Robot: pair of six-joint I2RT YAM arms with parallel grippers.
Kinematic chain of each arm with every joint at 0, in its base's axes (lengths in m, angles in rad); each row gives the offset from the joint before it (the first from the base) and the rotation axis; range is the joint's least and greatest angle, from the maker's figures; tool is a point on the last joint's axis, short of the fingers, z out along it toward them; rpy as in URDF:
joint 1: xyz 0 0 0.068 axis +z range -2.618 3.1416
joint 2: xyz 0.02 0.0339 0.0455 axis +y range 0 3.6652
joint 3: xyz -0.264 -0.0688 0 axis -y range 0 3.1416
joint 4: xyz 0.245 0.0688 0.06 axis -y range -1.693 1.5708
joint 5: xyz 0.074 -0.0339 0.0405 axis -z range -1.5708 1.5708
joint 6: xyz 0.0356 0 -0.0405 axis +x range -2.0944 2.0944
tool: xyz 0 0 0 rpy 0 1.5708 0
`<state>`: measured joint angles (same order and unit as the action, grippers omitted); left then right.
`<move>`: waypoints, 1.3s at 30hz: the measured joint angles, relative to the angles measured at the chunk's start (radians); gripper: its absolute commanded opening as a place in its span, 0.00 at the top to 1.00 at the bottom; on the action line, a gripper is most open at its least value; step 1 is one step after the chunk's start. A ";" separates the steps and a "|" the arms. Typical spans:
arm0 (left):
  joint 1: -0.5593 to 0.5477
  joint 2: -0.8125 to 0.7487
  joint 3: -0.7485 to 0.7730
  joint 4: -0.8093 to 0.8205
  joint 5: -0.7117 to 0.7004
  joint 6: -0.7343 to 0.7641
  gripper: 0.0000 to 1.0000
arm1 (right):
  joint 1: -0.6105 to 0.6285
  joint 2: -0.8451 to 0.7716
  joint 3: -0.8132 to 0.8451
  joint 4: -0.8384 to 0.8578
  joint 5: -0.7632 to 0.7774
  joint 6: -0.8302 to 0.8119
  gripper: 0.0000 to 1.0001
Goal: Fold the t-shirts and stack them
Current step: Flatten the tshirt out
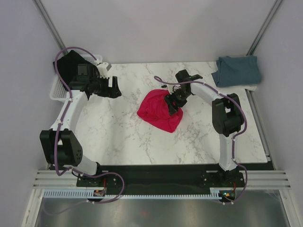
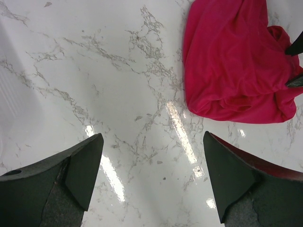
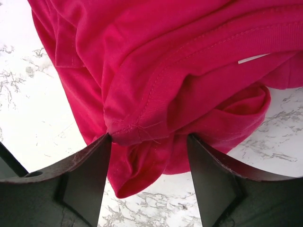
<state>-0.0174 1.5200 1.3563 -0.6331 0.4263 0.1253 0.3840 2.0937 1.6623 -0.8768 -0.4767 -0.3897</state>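
Right gripper [image 3: 149, 142]: jaws astride a bunched, stitched hem of the red t-shirt [image 1: 156, 111]; one finger presses the fold and the other sits just beside it, so I cannot tell whether the cloth is truly pinched
Left gripper [image 2: 152, 137]: released, jaws wide, nothing between them, hovering over bare marble to the left of the red heap
Red t-shirt: crumpled mound near the middle of the table [image 1: 118, 137], neither spread nor folded
Blue-grey t-shirt [image 1: 236, 71]: roughly folded bundle at the far right corner, well apart from the red one
Black t-shirt [image 1: 71, 64]: draped in the white wire basket [image 1: 56, 90] at the far left corner
Step in hand: by my reading, taking hold of the red shirt to open it out flat; folding has not begun, and no stack is started at the centre
Next move: a firm grip on the hem, not just a loose layer, then a lift and a pull to spread the cloth; the left gripper will likely need a second corner
Edges: the hem seam in the right jaws is the only clean edge showing; sleeves and collar are buried in the heap
Open room: bare marble lies near and to the left of the heap, with less room on the right, where the right arm stands
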 measured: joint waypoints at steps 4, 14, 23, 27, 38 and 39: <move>0.000 0.000 0.000 0.000 0.000 0.000 0.07 | 0.006 0.002 0.019 0.001 0.006 0.000 0.28; 0.000 0.000 -0.002 0.000 0.000 0.000 0.07 | 0.065 -0.095 0.023 0.010 0.079 -0.055 0.27; 0.000 0.000 -0.002 0.007 -0.002 -0.001 0.06 | 0.096 -0.084 0.023 0.016 0.077 -0.040 0.29; 0.000 0.000 -0.002 0.007 -0.004 -0.001 0.06 | 0.096 -0.068 0.023 0.016 0.079 -0.033 0.29; 0.000 0.000 -0.002 0.007 -0.006 -0.001 0.06 | 0.100 -0.050 0.028 0.015 0.136 -0.036 1.00; 0.000 0.000 -0.002 0.007 -0.006 -0.001 0.06 | 0.102 -0.049 0.033 0.014 0.142 -0.038 1.00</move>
<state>-0.0174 1.5200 1.3544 -0.6258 0.4206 0.1246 0.4858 2.0445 1.6955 -0.8627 -0.3344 -0.4278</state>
